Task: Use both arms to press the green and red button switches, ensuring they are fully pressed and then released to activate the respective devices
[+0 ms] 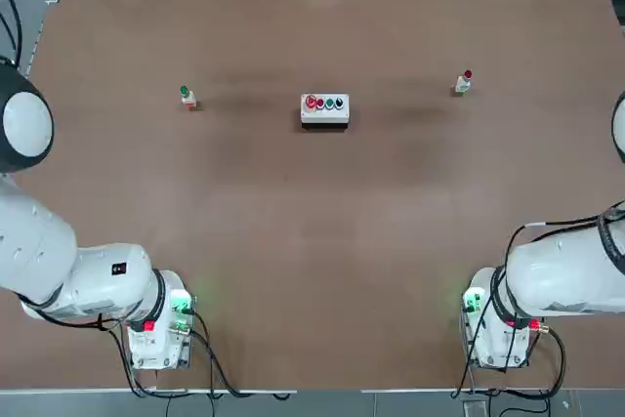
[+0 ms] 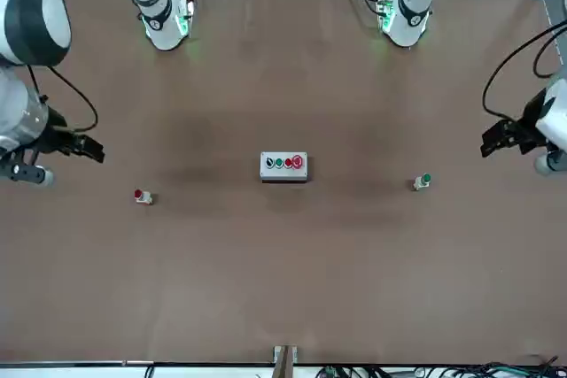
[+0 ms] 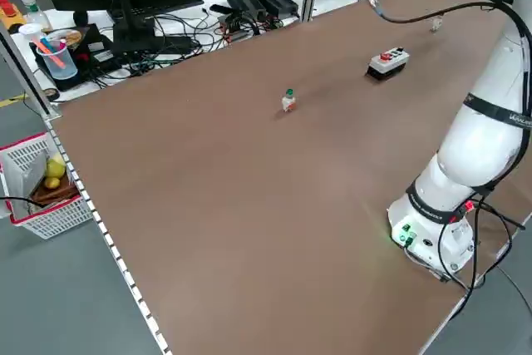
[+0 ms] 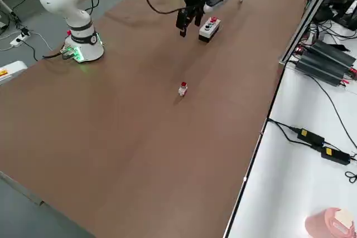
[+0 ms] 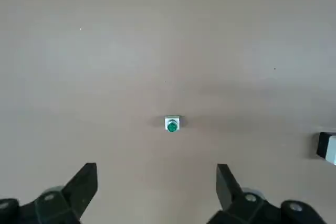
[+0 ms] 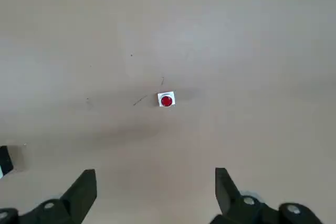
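The green button switch (image 1: 187, 96) stands upright on the brown table's left half; it also shows in the front view (image 2: 423, 182). The red button switch (image 1: 465, 81) stands on the right half. My left gripper (image 5: 156, 182) hangs open high above the green switch (image 5: 172, 124), touching nothing. My right gripper (image 6: 155, 187) is likewise open and raised well above the red switch (image 6: 166, 100). From across the table, the left gripper (image 2: 496, 137) and right gripper (image 2: 84, 150) each hover near a table side, both empty.
A white box with a row of red and green buttons (image 1: 324, 109) sits mid-table between the switches. Both arm bases (image 1: 161, 324) stand at the near edge. Cables and power supplies (image 3: 258, 2) lie beyond the far edge, and a basket (image 3: 37, 184) stands off the left side.
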Robot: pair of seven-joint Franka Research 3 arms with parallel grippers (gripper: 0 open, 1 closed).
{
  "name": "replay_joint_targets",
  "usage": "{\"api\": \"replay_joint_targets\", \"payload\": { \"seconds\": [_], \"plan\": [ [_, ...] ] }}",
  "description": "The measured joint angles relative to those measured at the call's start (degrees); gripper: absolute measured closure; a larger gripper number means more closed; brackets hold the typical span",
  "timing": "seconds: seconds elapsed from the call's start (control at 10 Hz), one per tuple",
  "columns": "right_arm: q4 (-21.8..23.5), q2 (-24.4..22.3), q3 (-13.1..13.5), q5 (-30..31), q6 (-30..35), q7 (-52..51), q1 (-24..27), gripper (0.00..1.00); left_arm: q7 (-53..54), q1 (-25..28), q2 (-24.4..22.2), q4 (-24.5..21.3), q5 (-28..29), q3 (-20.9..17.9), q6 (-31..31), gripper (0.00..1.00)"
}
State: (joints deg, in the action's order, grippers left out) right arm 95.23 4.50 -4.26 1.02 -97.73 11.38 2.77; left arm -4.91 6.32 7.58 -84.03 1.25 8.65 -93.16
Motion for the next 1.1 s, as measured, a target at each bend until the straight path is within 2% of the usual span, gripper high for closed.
{"api": "replay_joint_targets", "payload": {
  "seconds": [0.4, 0.6, 0.9, 1.1],
  "plan": [
    [-0.12, -5.16, -0.18, -0.13, 2.77, 0.0, -1.69, 0.0, 5.67, 0.03, 0.02, 2.69, -0.19, 0.22, 5.11, 0.0],
    [0.08, -5.81, -0.21, -0.33, 3.05, 0.0, -1.85, 0.0, 6.65, -0.36, 0.02, 3.69, -0.22, -0.27, 6.63, 0.0],
    [0.48, -5.87, -0.21, -0.85, 2.96, 0.0, -1.86, 0.0, 7.33, -3.77, 0.0, 4.18, -0.25, -3.77, 7.74, 0.0],
    [0.48, -6.12, -0.22, -0.99, 2.91, 0.0, -1.86, 0.0, 7.36, -4.33, -0.05, 4.5, -0.25, -4.13, 7.8, 0.0]
  ]
}}
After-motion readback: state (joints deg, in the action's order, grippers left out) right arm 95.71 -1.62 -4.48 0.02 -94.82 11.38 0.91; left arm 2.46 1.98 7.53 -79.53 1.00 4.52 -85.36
